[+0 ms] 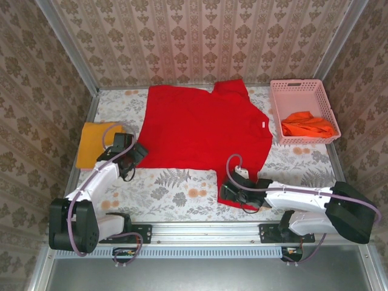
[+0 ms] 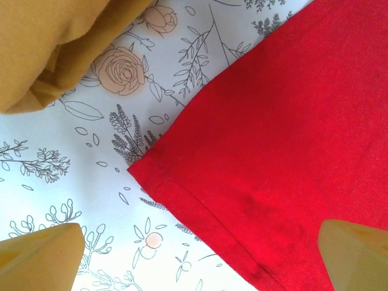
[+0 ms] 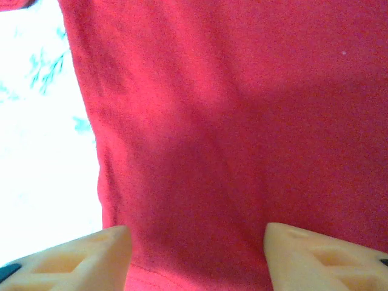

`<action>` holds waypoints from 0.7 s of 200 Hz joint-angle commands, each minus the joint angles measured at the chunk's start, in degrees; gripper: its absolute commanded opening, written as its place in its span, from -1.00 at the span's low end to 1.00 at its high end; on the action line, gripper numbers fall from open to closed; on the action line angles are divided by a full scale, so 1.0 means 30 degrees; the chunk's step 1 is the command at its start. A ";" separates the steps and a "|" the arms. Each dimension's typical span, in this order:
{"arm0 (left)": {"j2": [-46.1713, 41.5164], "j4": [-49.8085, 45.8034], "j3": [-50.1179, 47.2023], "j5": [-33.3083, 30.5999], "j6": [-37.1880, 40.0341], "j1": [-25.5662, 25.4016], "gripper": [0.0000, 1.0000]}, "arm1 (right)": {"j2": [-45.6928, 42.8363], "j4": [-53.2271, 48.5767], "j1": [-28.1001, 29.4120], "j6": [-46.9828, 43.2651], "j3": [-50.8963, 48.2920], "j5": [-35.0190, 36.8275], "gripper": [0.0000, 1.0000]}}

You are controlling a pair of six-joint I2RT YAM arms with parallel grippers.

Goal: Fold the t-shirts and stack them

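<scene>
The bright red t-shirt (image 1: 200,127) lies spread flat mid-table, its white neck label toward the right. My left gripper (image 1: 137,153) hovers open at the shirt's near-left hem corner (image 2: 273,133), one fingertip (image 2: 42,254) over bare table and the other over red cloth. My right gripper (image 1: 233,193) is open low over the shirt's near sleeve (image 3: 242,109), both fingertips over the red cloth, with nothing gripped. The mustard-yellow shirt (image 1: 97,142) lies folded at the left (image 2: 54,42). The orange shirt (image 1: 306,124) sits crumpled in the basket.
The pink lattice basket (image 1: 301,90) stands at the back right. The floral tablecloth (image 1: 176,191) shows bare along the near edge between the arms. Patterned walls enclose the table on three sides.
</scene>
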 commanded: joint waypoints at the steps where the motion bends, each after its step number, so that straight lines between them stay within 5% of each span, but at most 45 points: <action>1: -0.0325 -0.0230 -0.0244 -0.0232 -0.0422 -0.0149 1.00 | -0.1196 -0.1913 0.0143 -0.0199 0.0514 -0.0851 0.31; 44: 0.0384 0.0804 -0.0203 0.0673 -0.0617 -0.0200 1.00 | -0.4162 -0.3588 -0.2089 -0.1692 0.0906 0.1336 0.31; 75: 0.1406 0.1648 -0.0085 0.1247 -0.0799 -0.0268 1.00 | -0.4323 -0.1829 -0.5194 -0.3017 -0.0685 0.0007 0.25; 140: 0.2442 0.1155 -0.0218 0.0554 -0.2617 -0.0211 0.77 | -0.1260 -0.0151 -0.3447 -0.1456 -0.2093 -0.0655 0.09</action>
